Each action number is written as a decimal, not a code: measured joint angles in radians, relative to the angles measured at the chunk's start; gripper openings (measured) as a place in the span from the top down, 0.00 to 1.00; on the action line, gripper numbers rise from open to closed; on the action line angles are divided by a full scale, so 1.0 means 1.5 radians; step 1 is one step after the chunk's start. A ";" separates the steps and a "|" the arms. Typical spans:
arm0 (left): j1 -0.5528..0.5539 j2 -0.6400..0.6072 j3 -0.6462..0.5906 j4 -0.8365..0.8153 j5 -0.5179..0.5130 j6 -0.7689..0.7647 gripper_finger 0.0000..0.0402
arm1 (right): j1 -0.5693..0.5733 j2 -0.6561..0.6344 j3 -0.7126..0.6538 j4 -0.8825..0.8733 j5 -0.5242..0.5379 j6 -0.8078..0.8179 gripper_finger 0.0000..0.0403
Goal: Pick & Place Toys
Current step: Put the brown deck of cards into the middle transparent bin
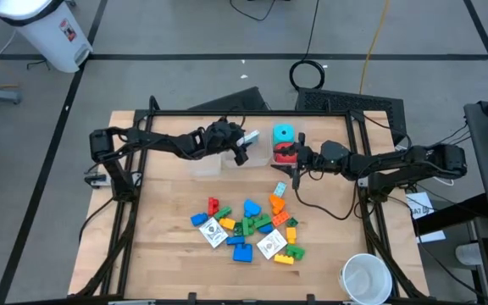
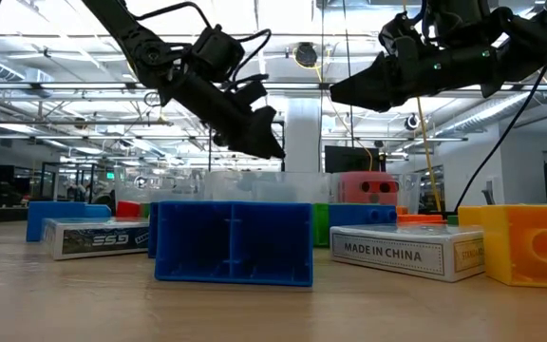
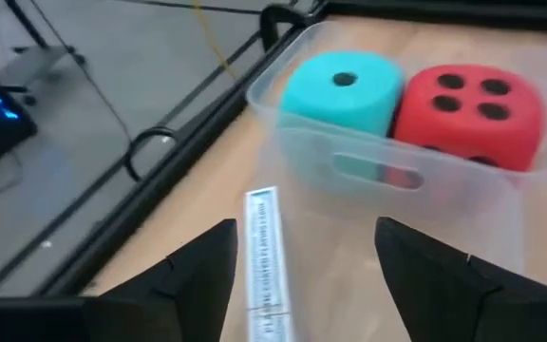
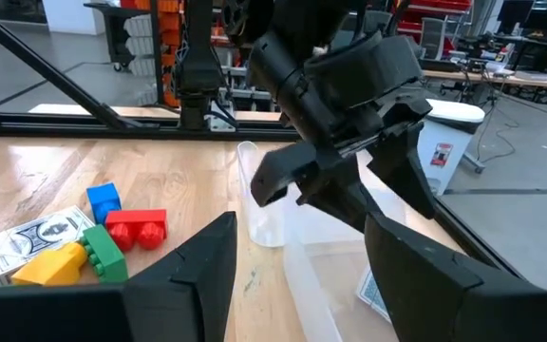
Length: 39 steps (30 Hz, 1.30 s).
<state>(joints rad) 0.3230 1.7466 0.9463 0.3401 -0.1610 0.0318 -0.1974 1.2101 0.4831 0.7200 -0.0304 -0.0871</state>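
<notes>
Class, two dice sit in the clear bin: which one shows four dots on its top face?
The red die: four black dots on top, while the cyan die beside it shows only one.

The high view looks straight down on the whole worktop [image 1: 159,220]. The low view sits at worktop height, close behind a blue brick [image 2: 233,243], facing the room. Each wrist view looks forward past its own fingers; left wrist and high views share the dice bin [image 3: 387,180].

The white cup [image 1: 366,279] is cut by the high view's lower edge; the card's [image 3: 265,261] print is blurred — unreadable; its lower end runs off-frame.
</notes>
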 joint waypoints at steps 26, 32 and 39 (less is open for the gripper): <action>-0.242 -0.359 -0.163 -0.024 -0.041 -0.113 0.36 | 0.193 0.018 0.002 0.059 -0.029 0.084 0.47; -0.290 -0.371 -0.254 0.092 -0.124 -0.161 0.36 | 0.354 0.098 0.100 -0.036 0.049 0.086 0.31; -0.299 -0.357 -0.258 0.082 -0.126 -0.206 0.36 | 0.445 0.293 0.387 -0.561 0.054 0.086 0.16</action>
<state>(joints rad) -0.1257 1.2110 0.5591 0.4633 -0.3496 -0.2766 0.4701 1.6501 1.0641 -0.1217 0.0509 0.0425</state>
